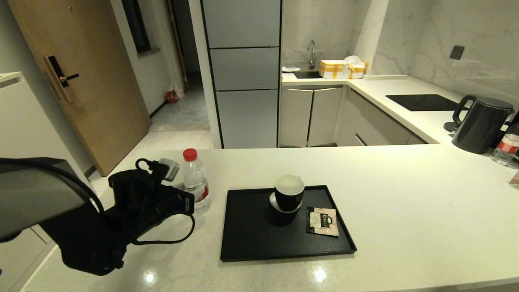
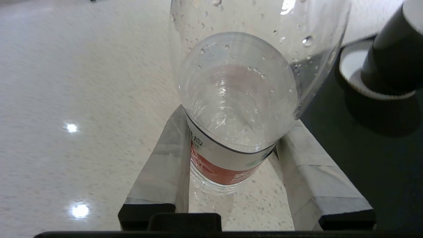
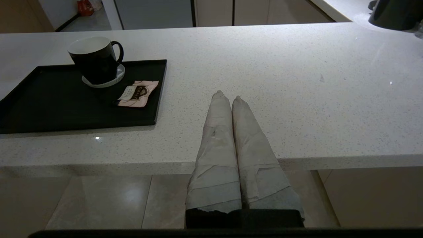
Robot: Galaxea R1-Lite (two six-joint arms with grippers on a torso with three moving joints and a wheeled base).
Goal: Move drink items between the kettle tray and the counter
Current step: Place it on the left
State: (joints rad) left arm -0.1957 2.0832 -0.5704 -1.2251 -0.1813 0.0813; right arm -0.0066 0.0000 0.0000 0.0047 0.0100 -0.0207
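The water bottle (image 1: 195,178), clear with a red cap and red label, is held upright a little above the cream counter (image 1: 405,211) just left of the black tray (image 1: 247,239). My left gripper (image 1: 194,199) is shut on the water bottle (image 2: 231,132) at label height, one taped finger on each side. The pink-and-black tea sachet (image 1: 323,221) lies flat in the tray's right half, also visible in the right wrist view as the sachet (image 3: 135,94). My right gripper (image 3: 228,96) is shut and empty, hovering at the counter's near edge to the right of the tray (image 3: 49,109). It does not show in the head view.
A black cup (image 1: 288,193) with a white inside sits on a saucer in the tray's far middle. A dark grey kettle (image 1: 480,123) and a second bottle (image 1: 507,148) stand at the far right, with the black hob panel (image 1: 423,102) behind.
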